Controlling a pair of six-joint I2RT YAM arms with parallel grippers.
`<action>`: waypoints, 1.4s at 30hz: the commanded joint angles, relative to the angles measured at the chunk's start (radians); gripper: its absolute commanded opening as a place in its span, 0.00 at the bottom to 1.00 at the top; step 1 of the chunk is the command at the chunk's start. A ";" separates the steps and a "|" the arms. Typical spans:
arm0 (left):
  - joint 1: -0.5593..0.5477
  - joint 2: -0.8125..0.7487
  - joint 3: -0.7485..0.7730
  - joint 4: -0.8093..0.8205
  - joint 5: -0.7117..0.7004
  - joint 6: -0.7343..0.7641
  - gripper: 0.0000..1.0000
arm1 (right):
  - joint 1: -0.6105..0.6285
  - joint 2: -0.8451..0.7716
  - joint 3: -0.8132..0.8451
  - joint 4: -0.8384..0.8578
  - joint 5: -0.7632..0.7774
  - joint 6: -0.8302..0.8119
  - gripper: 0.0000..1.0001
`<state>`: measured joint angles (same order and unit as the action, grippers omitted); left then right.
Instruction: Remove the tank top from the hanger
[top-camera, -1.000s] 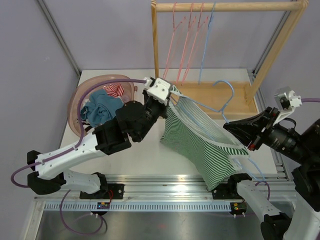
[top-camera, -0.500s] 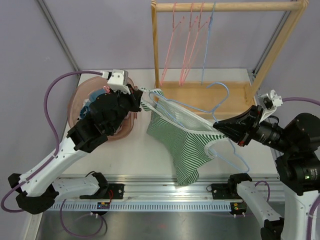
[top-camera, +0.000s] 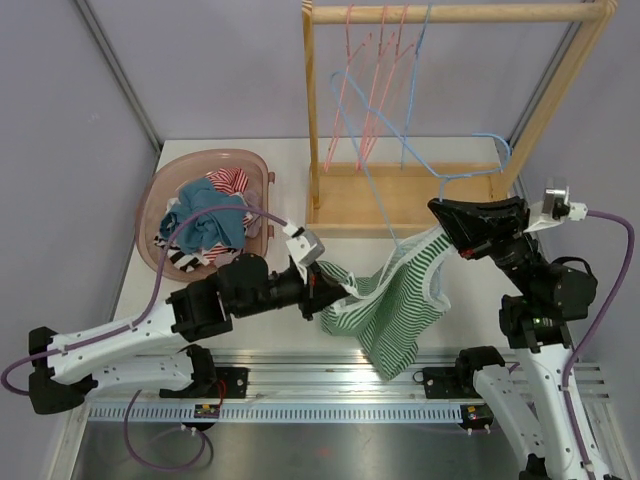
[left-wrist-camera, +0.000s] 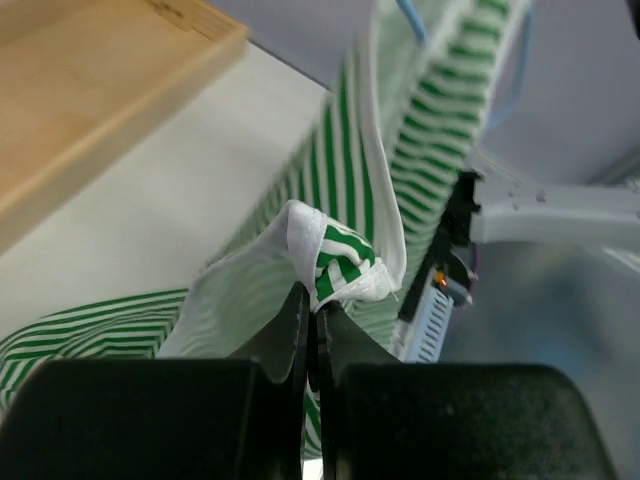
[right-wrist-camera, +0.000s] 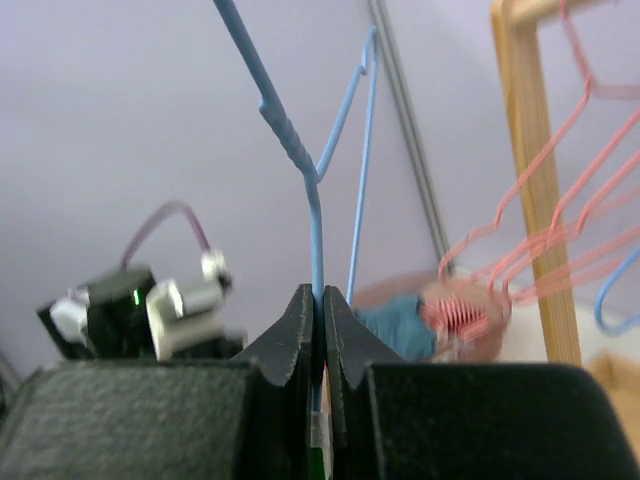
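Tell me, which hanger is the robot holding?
The blue hanger pinched in the right jaws, the only one off the rack. The pink hangers and the other blue one hang from the rack.

Two white-and-black arms (top-camera: 110, 340) trail purple cables (top-camera: 606, 213) (jaws black with red parts).

The left hand (top-camera: 325, 283) pinches the white edge of the green-striped tank top (top-camera: 395, 315) low over the bench (top-camera: 290, 190). The right hand (top-camera: 447, 212) grips the blue hanger (top-camera: 478, 160), raised beside the wooden rack (top-camera: 311, 110), and the garment sags between the 2 hands. A pink basket (top-camera: 158, 205) of clothes sits at the bench's left.
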<state>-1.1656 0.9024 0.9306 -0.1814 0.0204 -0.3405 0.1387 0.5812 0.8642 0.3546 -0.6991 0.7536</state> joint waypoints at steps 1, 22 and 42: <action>-0.040 -0.014 -0.077 0.163 0.134 0.014 0.00 | 0.007 -0.020 -0.129 0.545 0.252 0.143 0.00; -0.051 0.173 -0.284 -0.043 -0.441 -0.190 0.00 | 0.007 -0.340 -0.375 0.257 0.861 -0.324 0.00; -0.048 0.079 -0.132 -0.367 -0.675 -0.338 0.99 | 0.007 0.280 0.491 -0.822 0.779 -0.474 0.00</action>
<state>-1.2121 1.0080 0.7258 -0.4740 -0.5751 -0.6434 0.1394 0.6941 1.1946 -0.2695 0.0463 0.3340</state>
